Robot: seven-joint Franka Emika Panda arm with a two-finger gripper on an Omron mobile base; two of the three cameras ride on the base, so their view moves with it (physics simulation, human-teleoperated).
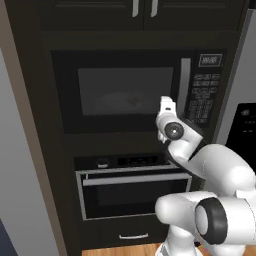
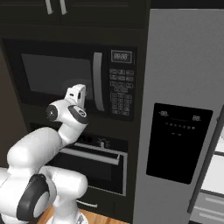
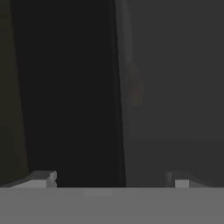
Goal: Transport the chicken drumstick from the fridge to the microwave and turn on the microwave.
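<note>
Jaws stand wide apart on the gripper (image 3: 111,180), and nothing sits between them. The hand is held up close to the front of the microwave (image 1: 135,92), near its door window and just left of the tall silver handle (image 1: 185,87). In the hand view a faint brownish blur shows through the dark glass; it may be the drumstick (image 3: 134,89), but it is too dim to be sure.

The microwave door is shut. One keypad (image 2: 121,92) sits to the right of the handle, with one small display (image 2: 121,56) above it. One black oven (image 1: 132,192) sits below the microwave, and one drawer (image 1: 133,235) below that. Two cupboard handles (image 1: 144,7) show at the top. The fridge (image 2: 183,113) stands to the right, with one black panel (image 2: 177,142) on its front. A wood floor (image 2: 94,217) shows at the bottom.
</note>
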